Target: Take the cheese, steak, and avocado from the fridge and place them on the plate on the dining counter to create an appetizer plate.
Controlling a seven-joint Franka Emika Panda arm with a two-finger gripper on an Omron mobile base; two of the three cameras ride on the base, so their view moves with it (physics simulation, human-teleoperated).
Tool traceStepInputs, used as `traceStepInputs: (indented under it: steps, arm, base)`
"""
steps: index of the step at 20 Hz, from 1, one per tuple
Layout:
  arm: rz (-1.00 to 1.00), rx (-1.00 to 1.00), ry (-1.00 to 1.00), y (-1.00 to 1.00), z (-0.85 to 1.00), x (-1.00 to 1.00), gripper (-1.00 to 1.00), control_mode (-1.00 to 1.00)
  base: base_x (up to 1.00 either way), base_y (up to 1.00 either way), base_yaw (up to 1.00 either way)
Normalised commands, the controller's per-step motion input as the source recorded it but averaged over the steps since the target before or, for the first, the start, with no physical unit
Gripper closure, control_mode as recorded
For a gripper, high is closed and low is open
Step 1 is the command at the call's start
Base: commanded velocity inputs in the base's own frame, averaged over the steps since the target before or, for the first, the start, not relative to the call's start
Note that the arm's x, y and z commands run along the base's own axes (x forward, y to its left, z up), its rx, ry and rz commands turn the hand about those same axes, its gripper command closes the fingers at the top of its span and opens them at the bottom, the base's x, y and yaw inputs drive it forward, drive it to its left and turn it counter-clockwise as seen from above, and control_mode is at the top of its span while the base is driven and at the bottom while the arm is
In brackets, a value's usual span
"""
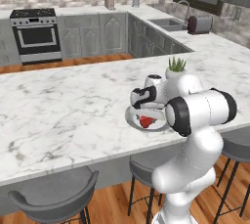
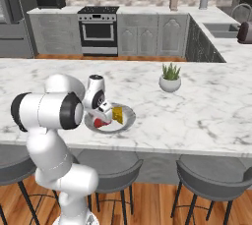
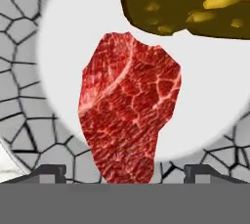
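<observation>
You're hovering with jaws spread astride the steak (image 3: 129,108), soft and slippery, cheese (image 3: 188,3) at one o'clock.

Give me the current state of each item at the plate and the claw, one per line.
steak: lying on the plate, between the open fingertips, not gripped.
cheese: resting on the plate, beside the steak.
plate: flat on the dining counter, holding steak and cheese; no avocado on it.
claw: open, low over the plate, fingertips either side of the steak.
potted plant: upright on the counter, apart from the plate.
</observation>
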Motion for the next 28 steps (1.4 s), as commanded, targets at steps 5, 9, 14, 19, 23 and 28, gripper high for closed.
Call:
traceStepInputs:
  steps: [5, 9, 14, 19, 23, 28]
  arm:
    - [0.0, 0.0, -0.1, -0.13, 0.9, -0.59, -1.0, -1.0]
    - [0.0, 0.0, -0.11, -0.15, 0.84, -0.94, -1.0, -1.0]
    - [0.02, 0.0, -0.1, -0.17, 0.73, -1.0, -1.0, -1.0]
    - [0.15, 0.0, -0.17, -0.17, 0.93, -1.0, -1.0, -1.0]
    - [0.21, 0.0, -0.17, -0.05, 0.78, -0.89, -1.0, -1.0]
    - [0.18, -0.05, -0.15, 0.0, 0.57, -0.67, -1.0, -1.0]
  base:
    - [0.0, 0.0, 0.0]
    - [0.0, 0.0, 0.0]
    - [0.0, 0.0, 0.0]
    - [0.0, 0.0, 0.0]
    - [0.0, 0.0, 0.0]
    - [0.0, 0.0, 0.0]
